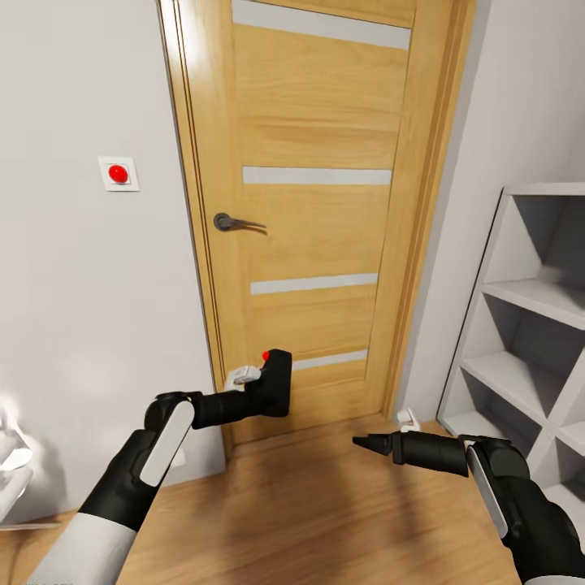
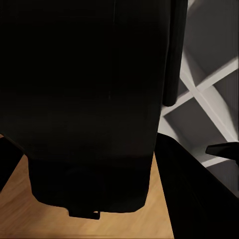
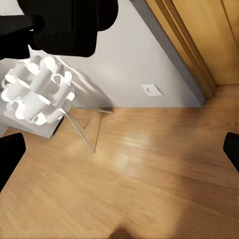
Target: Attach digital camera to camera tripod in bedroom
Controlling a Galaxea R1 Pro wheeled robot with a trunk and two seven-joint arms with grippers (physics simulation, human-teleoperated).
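The digital camera, a small black box with a red button on top, hangs in front of the lower part of the oak door. My left gripper is shut on it. In the left wrist view the camera's black body sits between the fingers. Seen from the right wrist, the camera is a dark shape against the wall. My right gripper is held low over the wood floor, right of the camera, open and holding nothing. The camera tripod is out of view.
A white cube shelf stands at the right. On the pale grey wall left of the door is a red button plate. A white ribbon-shaped lamp on thin metal legs stands on the plank floor at my left.
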